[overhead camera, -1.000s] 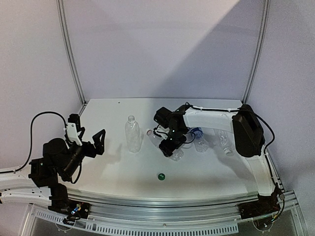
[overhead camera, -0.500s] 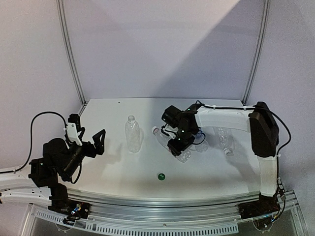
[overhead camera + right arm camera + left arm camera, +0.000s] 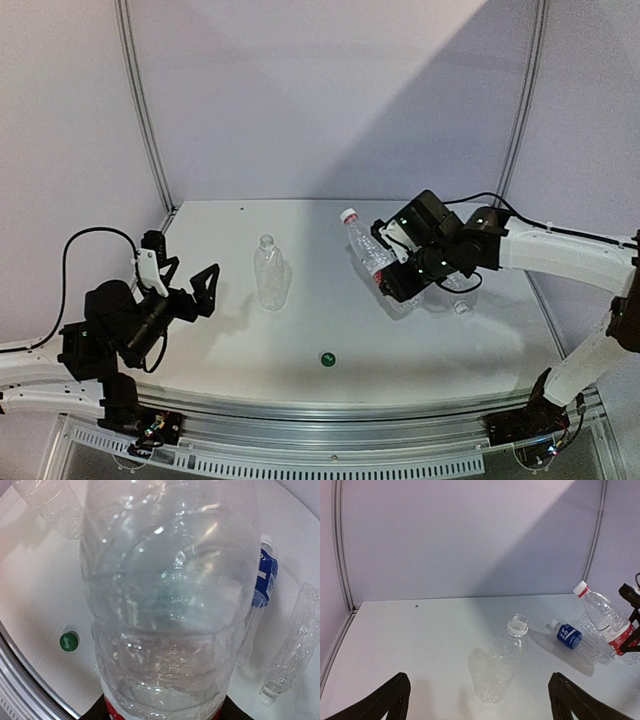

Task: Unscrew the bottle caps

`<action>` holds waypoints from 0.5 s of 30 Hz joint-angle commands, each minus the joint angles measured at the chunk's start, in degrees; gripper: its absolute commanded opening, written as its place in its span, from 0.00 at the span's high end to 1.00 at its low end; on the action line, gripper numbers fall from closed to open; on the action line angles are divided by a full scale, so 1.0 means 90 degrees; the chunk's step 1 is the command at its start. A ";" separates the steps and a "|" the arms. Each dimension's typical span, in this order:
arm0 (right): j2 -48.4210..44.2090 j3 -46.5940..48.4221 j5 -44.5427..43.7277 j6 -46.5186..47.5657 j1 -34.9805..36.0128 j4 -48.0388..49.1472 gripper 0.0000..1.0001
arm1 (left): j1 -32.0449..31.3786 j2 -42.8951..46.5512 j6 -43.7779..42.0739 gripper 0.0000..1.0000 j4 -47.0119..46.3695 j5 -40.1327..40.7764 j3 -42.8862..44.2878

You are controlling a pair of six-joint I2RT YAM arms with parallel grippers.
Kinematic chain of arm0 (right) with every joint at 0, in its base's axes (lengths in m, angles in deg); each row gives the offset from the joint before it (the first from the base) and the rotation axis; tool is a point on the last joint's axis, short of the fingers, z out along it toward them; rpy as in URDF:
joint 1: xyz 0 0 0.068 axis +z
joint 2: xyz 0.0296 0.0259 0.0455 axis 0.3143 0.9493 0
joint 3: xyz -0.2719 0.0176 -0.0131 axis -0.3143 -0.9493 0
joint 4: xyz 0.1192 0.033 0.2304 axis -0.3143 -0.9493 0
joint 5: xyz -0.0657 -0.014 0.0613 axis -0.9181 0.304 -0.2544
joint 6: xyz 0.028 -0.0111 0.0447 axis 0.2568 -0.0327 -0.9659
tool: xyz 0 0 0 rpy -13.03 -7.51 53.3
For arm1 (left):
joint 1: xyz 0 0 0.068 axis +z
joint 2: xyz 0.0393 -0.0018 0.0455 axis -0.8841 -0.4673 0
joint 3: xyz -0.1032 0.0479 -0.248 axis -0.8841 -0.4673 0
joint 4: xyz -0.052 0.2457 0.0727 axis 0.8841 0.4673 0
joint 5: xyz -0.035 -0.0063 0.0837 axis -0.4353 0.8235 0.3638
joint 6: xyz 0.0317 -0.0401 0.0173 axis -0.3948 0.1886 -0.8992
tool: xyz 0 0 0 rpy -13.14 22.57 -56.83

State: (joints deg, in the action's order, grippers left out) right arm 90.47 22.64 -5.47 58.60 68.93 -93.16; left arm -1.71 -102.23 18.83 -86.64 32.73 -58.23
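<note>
Red-label bottle (image 3: 366, 248) tilted, lower body between clamped right fingers (image 3: 398, 288); left fingers (image 3: 393, 699) wide, empty.

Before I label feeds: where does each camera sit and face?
Top external: above, behind, looking down on the table; both arms show.
Left wrist: low, facing the back wall; left gripper fingers in bottom corners.
Right wrist: looking along the red-label bottle; right gripper barely shows below.
Shared: top and right wrist show green cap.
</note>
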 commanded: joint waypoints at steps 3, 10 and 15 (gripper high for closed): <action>-0.0994 -0.0806 0.0061 -0.0217 -0.0023 0.1024 0.61 | -0.0073 -0.0091 -0.0426 0.02 -0.0542 -0.0774 -0.0102; -0.1759 -0.1421 0.0657 -0.0279 -0.0015 0.1807 0.62 | -0.0073 -0.0116 -0.0465 0.01 -0.0931 -0.1736 -0.0176; -0.2469 -0.2072 0.1523 -0.0417 0.0188 0.2579 0.63 | -0.0073 -0.0561 0.0173 0.01 -0.1029 -0.2850 0.0185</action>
State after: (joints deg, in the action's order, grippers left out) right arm 72.96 7.84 1.57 56.41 69.08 -77.55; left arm -1.74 -104.26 16.43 -93.81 16.69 -58.95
